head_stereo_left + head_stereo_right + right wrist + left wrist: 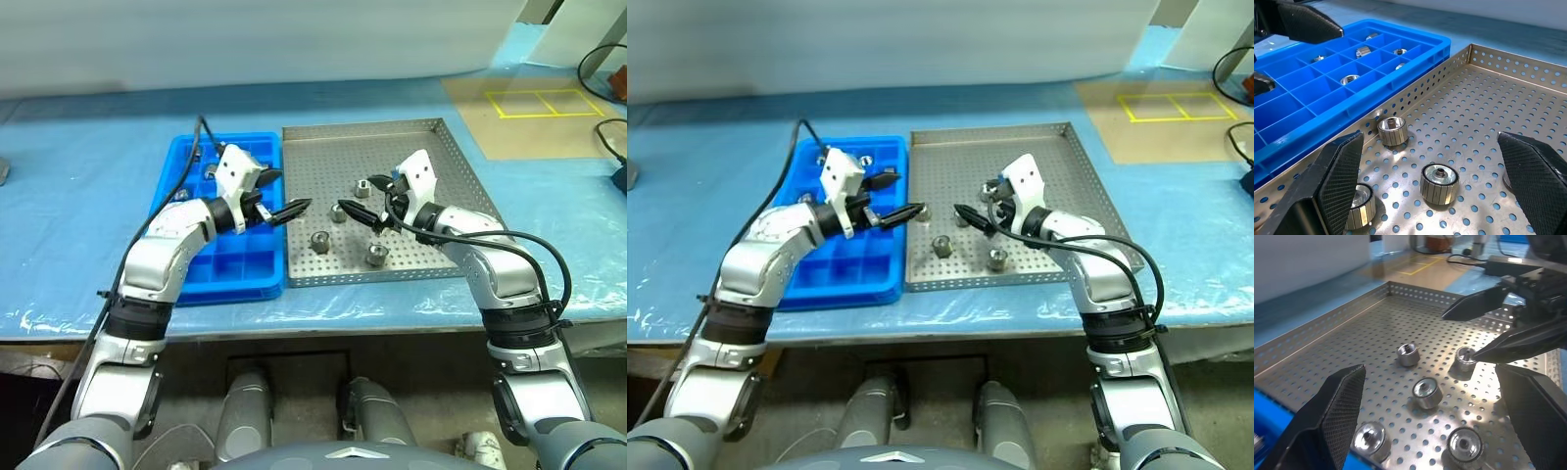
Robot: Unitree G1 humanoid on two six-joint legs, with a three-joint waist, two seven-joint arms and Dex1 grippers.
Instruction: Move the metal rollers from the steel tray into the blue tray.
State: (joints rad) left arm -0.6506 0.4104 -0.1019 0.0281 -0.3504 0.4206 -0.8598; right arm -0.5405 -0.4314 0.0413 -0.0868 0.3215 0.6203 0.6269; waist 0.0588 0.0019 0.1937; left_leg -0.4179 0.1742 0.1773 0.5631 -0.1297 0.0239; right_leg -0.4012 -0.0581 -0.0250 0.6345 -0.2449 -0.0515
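Fingers of the left gripper [291,203] and right gripper [361,209] spread, nothing grasped, small silvery holed metal rollers [319,241] scattered on the perforated square steel tray [431,157], others seen in the right wrist view inside the bright blue compartmented plastic tray [1327,88].

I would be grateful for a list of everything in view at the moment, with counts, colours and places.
steel tray: one, shiny grey, perforated, centre of table
blue tray: one, bright blue, gridded, directly left of the steel tray
metal rollers: five, silvery, loose on the steel tray's near-left floor
rollers already sorted: several, silvery, in the blue tray's compartments
table cover: one, light blue
yellow tape squares: two, far right on a tan surface
cables: black, far right edge
left claw: black, open, above where the trays meet
right claw: black, open, above the steel tray's rollers
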